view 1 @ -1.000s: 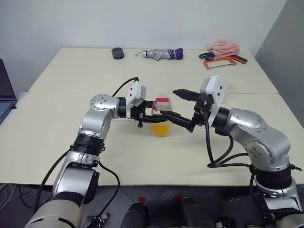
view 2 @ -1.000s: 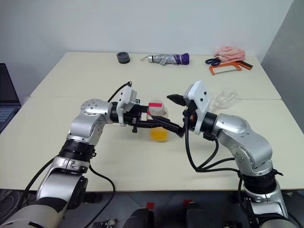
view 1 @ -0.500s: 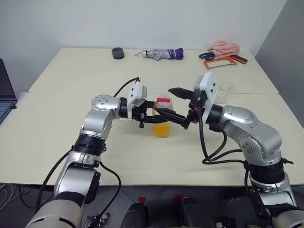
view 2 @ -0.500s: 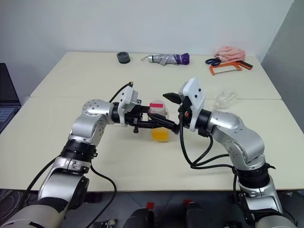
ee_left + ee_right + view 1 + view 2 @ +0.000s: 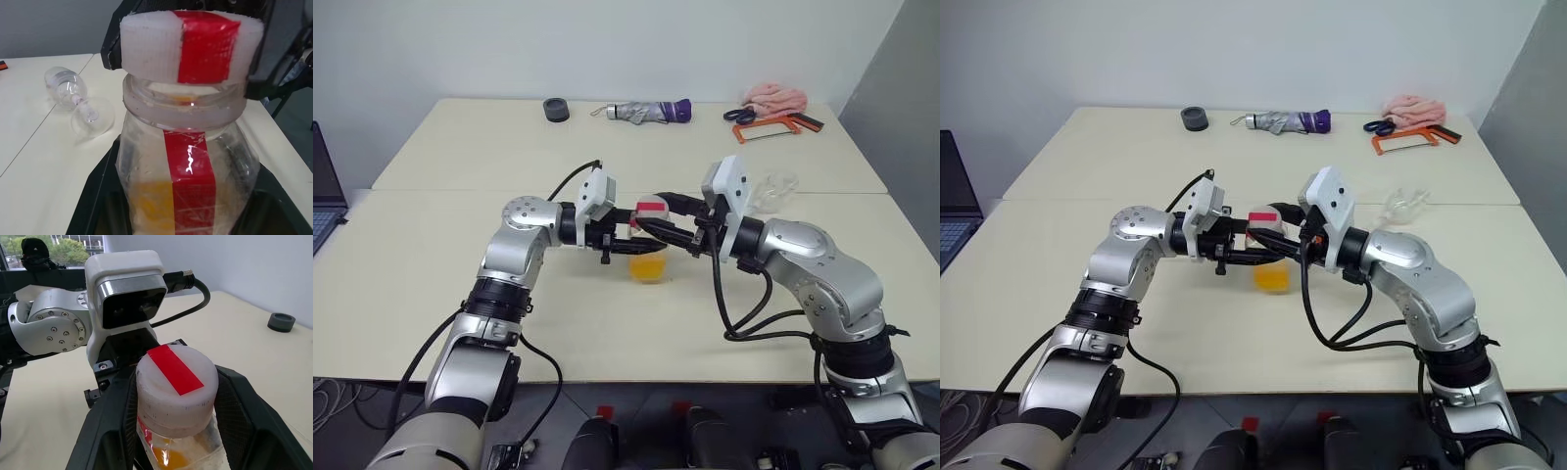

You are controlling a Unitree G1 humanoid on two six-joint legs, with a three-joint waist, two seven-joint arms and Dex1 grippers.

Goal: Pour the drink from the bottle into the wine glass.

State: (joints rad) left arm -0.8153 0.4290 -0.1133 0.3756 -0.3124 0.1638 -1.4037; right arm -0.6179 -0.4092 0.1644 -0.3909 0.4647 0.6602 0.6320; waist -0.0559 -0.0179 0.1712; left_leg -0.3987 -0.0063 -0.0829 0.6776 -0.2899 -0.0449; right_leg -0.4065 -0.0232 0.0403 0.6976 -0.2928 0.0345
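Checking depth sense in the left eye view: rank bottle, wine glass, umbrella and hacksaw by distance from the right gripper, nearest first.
1. Bottle: at the right gripper, whose fingers flank its cap.
2. Wine glass: lying on its side on the table, behind the right arm.
3. Umbrella: far table edge, middle.
4. Hacksaw: far right corner. Farther than the umbrella.

Bright, even indoor light, soft shadows on the table (image 5: pixel 431 284); glare on the bottle (image 5: pixel 188 161), sharp focus

Clear glossy plastic bottle (image 5: pixel 186 176), scuffed, with a matt white cap (image 5: pixel 176 382); smooth glass wine glass (image 5: pixel 78 100); matt cream table (image 5: pixel 440 284); matt black fingers (image 5: pixel 239 411).
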